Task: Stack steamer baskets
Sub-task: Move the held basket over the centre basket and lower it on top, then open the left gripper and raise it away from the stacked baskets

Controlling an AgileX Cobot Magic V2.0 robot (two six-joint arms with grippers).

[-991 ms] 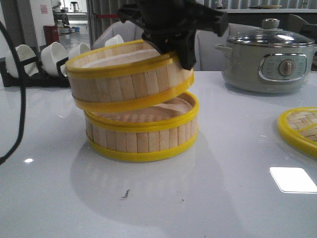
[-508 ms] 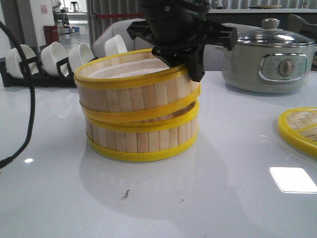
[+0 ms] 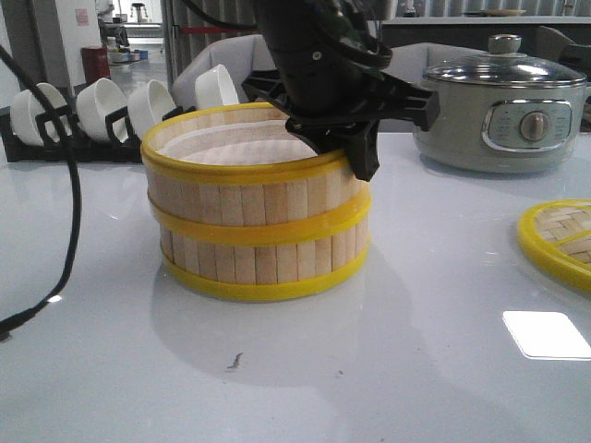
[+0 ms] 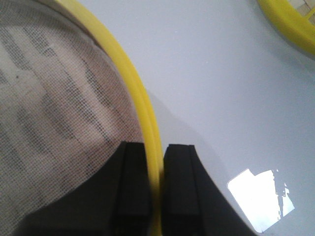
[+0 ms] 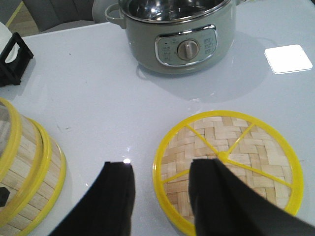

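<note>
Front view: upper steamer basket [image 3: 249, 185] sits on lower steamer basket [image 3: 263, 263], mid-table. Left wrist view: left gripper [image 4: 156, 189] fingers pinch upper basket's yellow rim. Right wrist view: right gripper [image 5: 160, 199] spread wide, holding nothing, over woven lid [image 5: 229, 164].

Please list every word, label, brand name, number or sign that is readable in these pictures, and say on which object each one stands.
No text can be read.
Grey electric pot: small markings on the control panel around the knob, too small and blurred to read.
Far back wall: a pale sign, too blurred to read.
Steamer baskets and woven lid: no lettering visible.
</note>
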